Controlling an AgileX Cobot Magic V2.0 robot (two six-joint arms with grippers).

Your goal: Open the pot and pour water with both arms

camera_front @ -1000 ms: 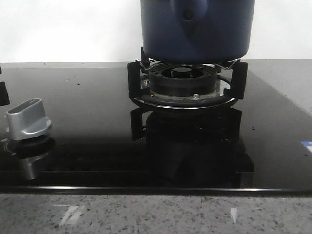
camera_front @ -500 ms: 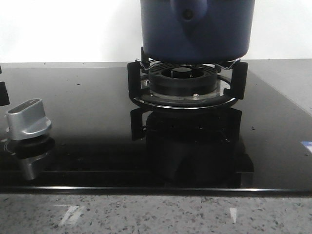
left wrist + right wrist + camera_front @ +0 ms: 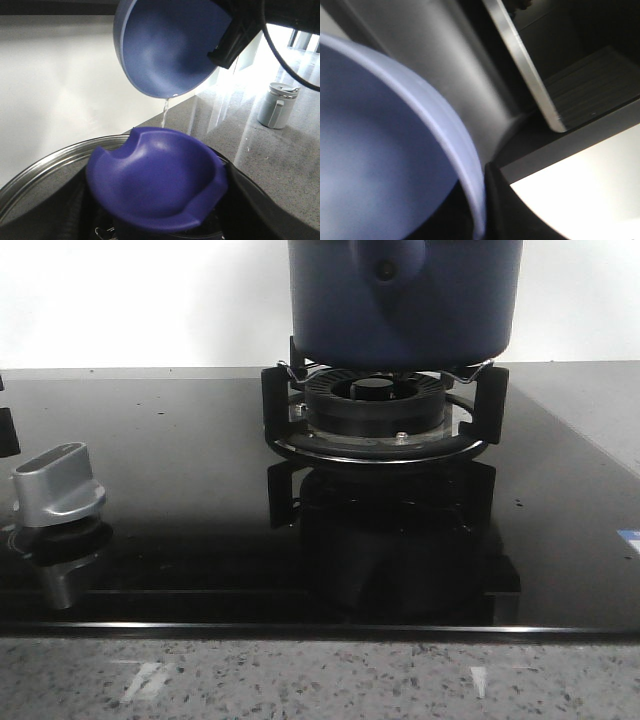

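**Fingers, right arm:** the right gripper [image 3: 220,47] is clamped on the rim of a blue bowl [image 3: 170,45], seen from the left wrist view. The bowl is tipped steeply, and a thin stream of water [image 3: 164,112] falls from its lowest edge.

**Fingers, left arm:** not clearly separable from the dark shapes at the foot of the left wrist view, so I cannot tell their spread or whether they hold anything. Between those shapes sits a blue dished piece [image 3: 155,190] with notched edges. A curved steel rim [image 3: 45,172] runs beside it; whether that rim is the lid's or the pot's cannot be told.

**Pot [image 3: 405,300]:** dark navy, standing on the burner ring [image 3: 375,400]. Its top is cut off in the front view.

**Around the pot:**
- black glass hob [image 3: 180,440] beneath it
- silver knob [image 3: 58,485] well apart, toward the robot's left
- speckled counter [image 3: 320,680] in front
- pale lidded cup [image 3: 275,105] on the counter, well apart from the pot

**Progress, as judged:** pouring is under way, so the opening step is probably done. Where the stream lands is hidden behind the dished piece. What remains is to empty and right the bowl.

**Writing:** none legible. A blue-and-white sticker [image 3: 628,540] lies at the hob's edge, to the pot's right, too small to read.
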